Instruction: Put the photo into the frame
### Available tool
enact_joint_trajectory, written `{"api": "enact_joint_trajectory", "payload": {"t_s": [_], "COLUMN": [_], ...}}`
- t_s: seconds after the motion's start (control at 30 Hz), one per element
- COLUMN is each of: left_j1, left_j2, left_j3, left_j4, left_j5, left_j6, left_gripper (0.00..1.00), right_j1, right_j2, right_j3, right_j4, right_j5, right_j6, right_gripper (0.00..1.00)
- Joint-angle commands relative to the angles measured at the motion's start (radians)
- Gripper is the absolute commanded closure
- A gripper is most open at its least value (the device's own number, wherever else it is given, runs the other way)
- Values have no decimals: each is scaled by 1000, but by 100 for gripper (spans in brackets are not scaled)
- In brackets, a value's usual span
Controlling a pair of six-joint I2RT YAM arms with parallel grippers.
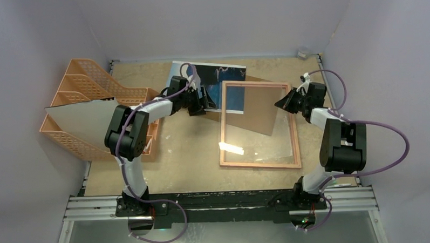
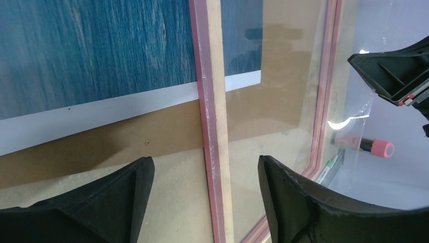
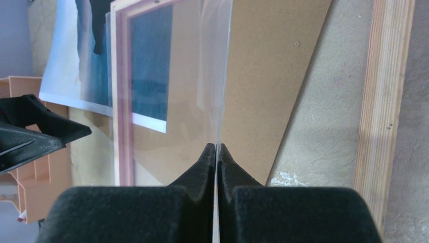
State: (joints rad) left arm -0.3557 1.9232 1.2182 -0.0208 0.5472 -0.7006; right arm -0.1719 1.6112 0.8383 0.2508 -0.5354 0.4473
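The photo [image 1: 216, 73], blue sea with a white border, lies face up at the back, its right part under the frame [image 1: 260, 164]. The pink-bordered frame lies flat at mid-table over a brown backing board [image 1: 255, 112]. My left gripper [image 1: 201, 104] is open and empty. In the left wrist view its fingers [image 2: 205, 167] straddle the frame's left side [image 2: 212, 101] just above it, with the photo [image 2: 101, 50] beyond. My right gripper [image 1: 284, 103] is shut on the edge of the clear pane [image 3: 216, 101], which stands lifted on edge above the board [image 3: 268, 76].
Orange file trays [image 1: 87, 88] stand at the left with a greyish-white sheet [image 1: 80, 118] leaning in them. A small clear object [image 1: 303, 52] sits at the back right corner. A pink-capped item [image 2: 377, 148] lies off the table's right side. The frame's right side runs beside my right gripper.
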Motion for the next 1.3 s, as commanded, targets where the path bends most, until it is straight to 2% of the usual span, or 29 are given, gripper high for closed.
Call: {"api": "enact_joint_trajectory", "payload": {"t_s": [0.0,0.27,0.33,0.63,0.93,1.27], "left_j1": [-20,-42,-48,-66,-66,-68], "left_j2": [32,79,89,134,159,179], "left_j3": [57,119,129,159,170,171], "left_j4": [43,22,22,22,22,44], "left_j5": [25,8,3,-29,-45,-37], "left_j6": [-20,-2,-3,-18,-31,-48], "left_gripper": [23,29,34,44,48,50], "right_j1": [-16,-24,-28,-44,-44,-46], "right_j2": [22,26,21,-37,-69,-95], "right_j3": [65,80,76,19,-47,-81], "right_j4": [-85,-120,-120,-19,104,107], "right_j5": [-51,32,48,51,11,55], "right_j6": [-108,-134,-133,-77,-2,7], "right_gripper": [100,100,100,100,100,100]}}
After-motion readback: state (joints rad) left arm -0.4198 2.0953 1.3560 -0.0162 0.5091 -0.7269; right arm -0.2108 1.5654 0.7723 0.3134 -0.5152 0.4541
